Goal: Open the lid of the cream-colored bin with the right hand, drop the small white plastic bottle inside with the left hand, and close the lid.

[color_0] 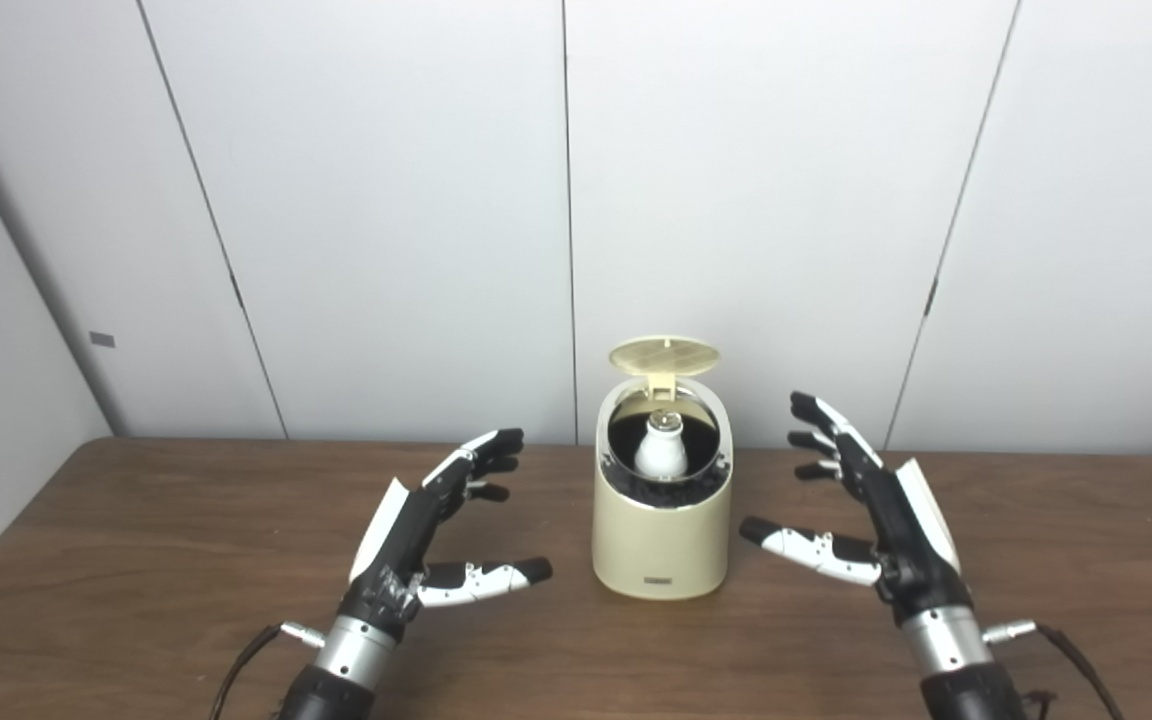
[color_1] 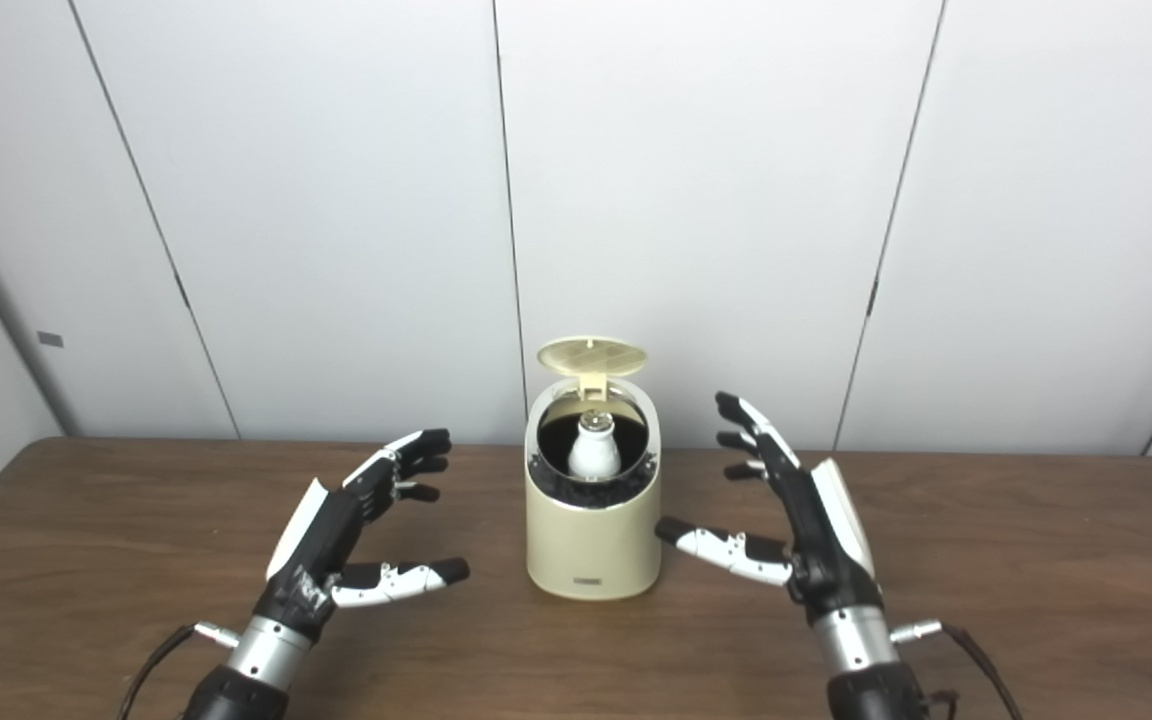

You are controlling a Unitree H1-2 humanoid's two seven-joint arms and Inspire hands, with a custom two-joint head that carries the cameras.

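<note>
The cream-colored bin (color_0: 662, 540) stands in the middle of the wooden table (color_0: 136, 560). Its round lid (color_0: 664, 355) is flipped up on the rear hinge. The small white plastic bottle (color_0: 660, 450) sits upright inside the dark opening. My left hand (color_0: 436, 530) is open and empty, left of the bin and apart from it. My right hand (color_0: 861, 510) is open and empty, right of the bin, its thumb pointing toward the bin wall without touching.
White wall panels (color_0: 386, 200) rise right behind the table's far edge. Thin cables (color_0: 1071, 655) trail from both wrists near the bottom edge.
</note>
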